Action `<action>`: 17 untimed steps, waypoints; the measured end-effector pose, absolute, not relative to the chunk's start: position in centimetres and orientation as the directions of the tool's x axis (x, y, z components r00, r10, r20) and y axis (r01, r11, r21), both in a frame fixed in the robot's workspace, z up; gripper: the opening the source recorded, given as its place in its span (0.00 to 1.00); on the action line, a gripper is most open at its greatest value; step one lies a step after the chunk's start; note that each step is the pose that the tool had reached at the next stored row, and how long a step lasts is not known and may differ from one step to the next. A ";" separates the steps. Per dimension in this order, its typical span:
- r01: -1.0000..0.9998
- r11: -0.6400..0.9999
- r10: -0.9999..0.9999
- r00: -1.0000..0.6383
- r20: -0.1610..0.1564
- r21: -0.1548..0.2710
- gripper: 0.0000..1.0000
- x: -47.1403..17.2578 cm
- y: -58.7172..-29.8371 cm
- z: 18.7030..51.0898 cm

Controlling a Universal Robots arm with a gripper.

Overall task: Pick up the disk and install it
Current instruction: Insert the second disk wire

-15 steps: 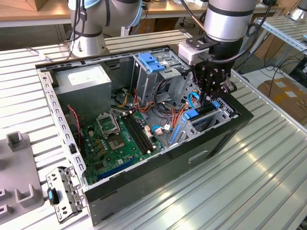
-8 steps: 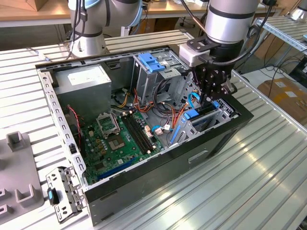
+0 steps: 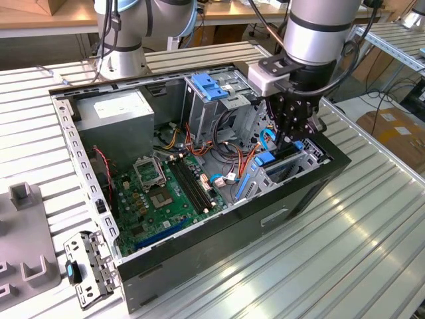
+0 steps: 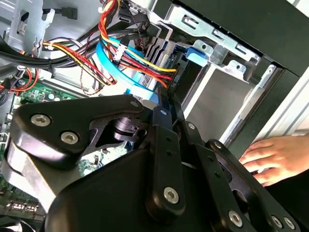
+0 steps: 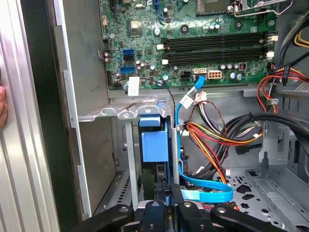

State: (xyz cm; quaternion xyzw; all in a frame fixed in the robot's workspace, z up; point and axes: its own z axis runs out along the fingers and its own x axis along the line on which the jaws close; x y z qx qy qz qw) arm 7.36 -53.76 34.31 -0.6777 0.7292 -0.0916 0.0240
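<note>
Inside the open case (image 3: 312,189), the gripper (image 5: 166,195) clenches the disk (image 5: 154,145) by its edge, the drive standing on end directly beneath the jaws, long axis aimed down into the bay (image 3: 292,166).

The gripper (image 3: 297,136) is matt black metal with shiny round bolts, and the arm (image 3: 319,30) above it is smooth silver with a soft shine. The disk (image 5: 154,145) has a smooth blue plastic frame, and the cage (image 5: 126,112) around it is bare grey metal, dull and a bit scratched. The computer case (image 3: 219,239) has a glossy black outside wall, the board (image 3: 163,199) inside is green with shiny bits, and the table (image 3: 358,226) is ribbed silver metal that gleams.
</note>
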 end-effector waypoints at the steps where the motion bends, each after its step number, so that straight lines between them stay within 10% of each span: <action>1: -0.984 0.065 -0.993 -0.080 0.088 -0.166 0.16 7.4 -53.8 34.3; 17: -0.984 0.069 -0.995 -0.080 0.062 -0.164 0.16 7.4 -54.5 33.4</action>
